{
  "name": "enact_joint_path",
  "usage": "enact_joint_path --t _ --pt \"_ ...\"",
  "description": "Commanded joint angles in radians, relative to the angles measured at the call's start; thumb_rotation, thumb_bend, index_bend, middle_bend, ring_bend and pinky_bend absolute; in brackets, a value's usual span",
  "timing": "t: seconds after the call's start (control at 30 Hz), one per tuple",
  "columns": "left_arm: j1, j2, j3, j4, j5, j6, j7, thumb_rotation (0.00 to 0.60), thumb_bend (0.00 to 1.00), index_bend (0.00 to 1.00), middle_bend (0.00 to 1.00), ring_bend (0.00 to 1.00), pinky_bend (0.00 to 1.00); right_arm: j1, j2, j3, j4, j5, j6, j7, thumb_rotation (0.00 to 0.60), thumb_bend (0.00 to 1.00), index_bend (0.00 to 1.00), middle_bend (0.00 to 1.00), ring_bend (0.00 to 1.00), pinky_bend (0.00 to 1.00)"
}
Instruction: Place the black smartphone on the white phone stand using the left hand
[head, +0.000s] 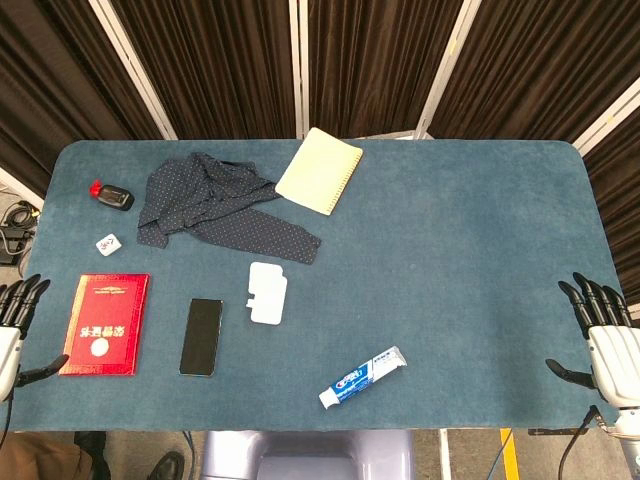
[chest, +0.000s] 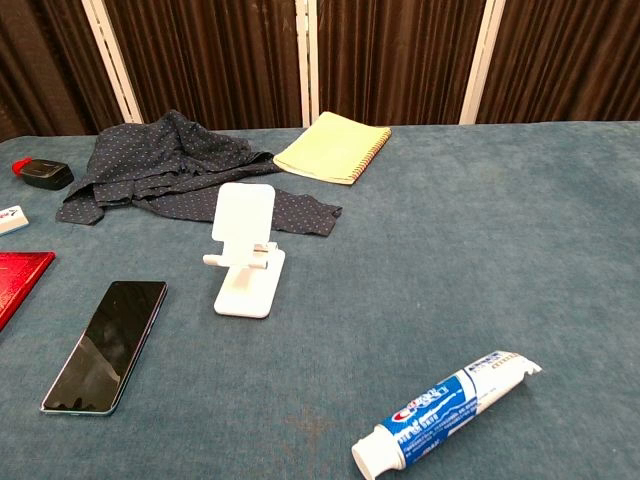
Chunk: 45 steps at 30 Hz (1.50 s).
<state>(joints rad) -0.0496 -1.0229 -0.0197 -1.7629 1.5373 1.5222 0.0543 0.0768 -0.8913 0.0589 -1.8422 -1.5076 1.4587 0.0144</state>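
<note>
The phone (head: 202, 336) lies flat on the surface left of the stand (head: 267, 292), thin, stiff and slippery, best pinched by its long edges; left robot hand (head: 14, 325) spread, empty.

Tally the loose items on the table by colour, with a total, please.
Black: 2, smartphone and small case
White: 3, phone stand, toothpaste tube, small tag
Red: 1, booklet
Yellow: 1, notebook
Navy: 1, dotted garment
Total: 8
</note>
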Motion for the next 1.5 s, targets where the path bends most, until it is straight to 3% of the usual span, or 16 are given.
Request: enact_joint_path --t 0.03,0.23,0.5,0.73,1.07,1.5 --pt "0.000 0.001 0.002 -0.002 0.000 -0.003 0.003 0.600 0.00 0.00 0.00 0.00 0.00 -0.003 0.001 0.000 -0.002 0.001 0.003 0.006 0.600 0.00 0.00 0.00 0.00 0.00" --pt "-0.016 -0.022 0.004 0.030 0.004 -0.032 0.013 0.600 0.00 0.00 0.00 0.00 0.00 0.000 0.007 -0.004 -0.007 -0.008 -0.003 0.022 0.600 0.00 0.00 0.00 0.00 0.00" --pt "-0.157 -0.170 0.002 0.197 0.057 -0.218 0.009 0.600 0.00 0.00 0.00 0.00 0.00 0.012 -0.002 0.005 0.001 0.027 -0.031 0.012 0.600 0.00 0.00 0.00 0.00 0.00" --pt "-0.244 -0.276 -0.002 0.279 0.038 -0.348 0.067 0.600 0.00 0.00 0.00 0.00 0.00 0.019 -0.012 0.012 0.012 0.064 -0.050 -0.008 0.600 0.00 0.00 0.00 0.00 0.00" --pt "-0.295 -0.352 0.008 0.329 0.017 -0.427 0.102 0.600 0.00 0.00 0.00 0.00 0.00 0.024 -0.019 0.018 0.025 0.099 -0.068 -0.014 0.600 0.00 0.00 0.00 0.00 0.00" --pt "-0.313 -0.449 0.052 0.389 0.027 -0.444 0.158 0.600 0.00 0.00 0.00 0.00 0.00 0.027 -0.017 0.021 0.029 0.105 -0.075 0.002 0.600 0.00 0.00 0.00 0.00 0.00"
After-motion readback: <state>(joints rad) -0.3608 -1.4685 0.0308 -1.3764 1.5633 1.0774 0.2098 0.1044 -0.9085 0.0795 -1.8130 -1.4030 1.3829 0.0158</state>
